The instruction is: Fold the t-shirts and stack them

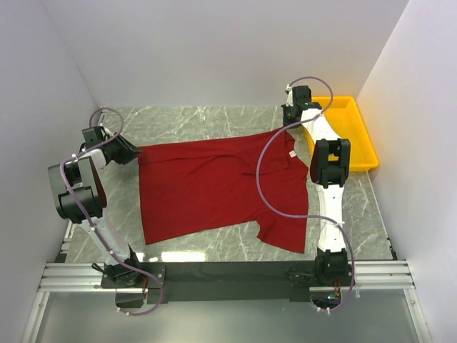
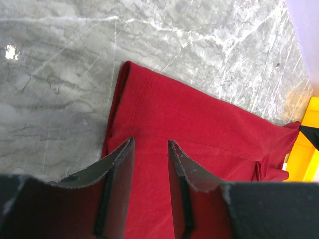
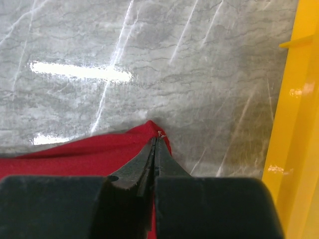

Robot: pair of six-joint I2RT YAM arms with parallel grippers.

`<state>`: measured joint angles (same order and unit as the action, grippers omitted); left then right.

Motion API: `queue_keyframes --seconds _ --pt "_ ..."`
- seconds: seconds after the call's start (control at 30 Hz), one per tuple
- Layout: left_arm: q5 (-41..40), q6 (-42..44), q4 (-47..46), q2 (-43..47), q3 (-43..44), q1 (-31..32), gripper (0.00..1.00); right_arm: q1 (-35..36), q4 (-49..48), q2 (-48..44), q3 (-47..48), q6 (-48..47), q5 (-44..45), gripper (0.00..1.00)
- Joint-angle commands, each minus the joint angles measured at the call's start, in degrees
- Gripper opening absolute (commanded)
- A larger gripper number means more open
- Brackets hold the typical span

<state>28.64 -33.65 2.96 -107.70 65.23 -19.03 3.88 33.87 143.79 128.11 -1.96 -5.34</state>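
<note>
A dark red t-shirt [image 1: 207,186] lies spread out on the marble table [image 1: 193,118], with a small white tag [image 1: 292,154] near its right side. My left gripper [image 1: 132,153] is at the shirt's far left corner. In the left wrist view it [image 2: 151,142] stands open, and the red t-shirt [image 2: 199,129] shows in the gap between the two fingers. My right gripper [image 1: 289,123] is at the shirt's far right corner, beside the tray. Seen from the right wrist, its jaws [image 3: 156,139] are shut on a raised tip of the t-shirt [image 3: 75,154].
A yellow plastic tray [image 1: 366,132] stands at the back right, close to the right gripper; its wall [image 3: 294,124] fills the right edge of the right wrist view. White walls enclose the table on three sides. Bare marble lies behind the shirt.
</note>
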Motion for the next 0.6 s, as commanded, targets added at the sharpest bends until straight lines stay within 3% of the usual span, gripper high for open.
queue_keyframes --seconds 0.0,0.33,0.57 --pt "0.62 1.04 -2.35 2.67 -0.63 0.22 0.39 -0.28 -0.12 -1.67 1.52 -0.59 2.45 0.0" --pt "-2.62 2.71 -1.03 8.45 -0.45 0.22 0.41 -0.28 -1.35 -7.28 0.65 -4.63 1.22 0.41" --pt "-8.51 3.68 -1.29 19.71 -6.86 0.13 0.56 -0.36 0.41 -15.81 -9.52 -14.9 -7.13 0.45"
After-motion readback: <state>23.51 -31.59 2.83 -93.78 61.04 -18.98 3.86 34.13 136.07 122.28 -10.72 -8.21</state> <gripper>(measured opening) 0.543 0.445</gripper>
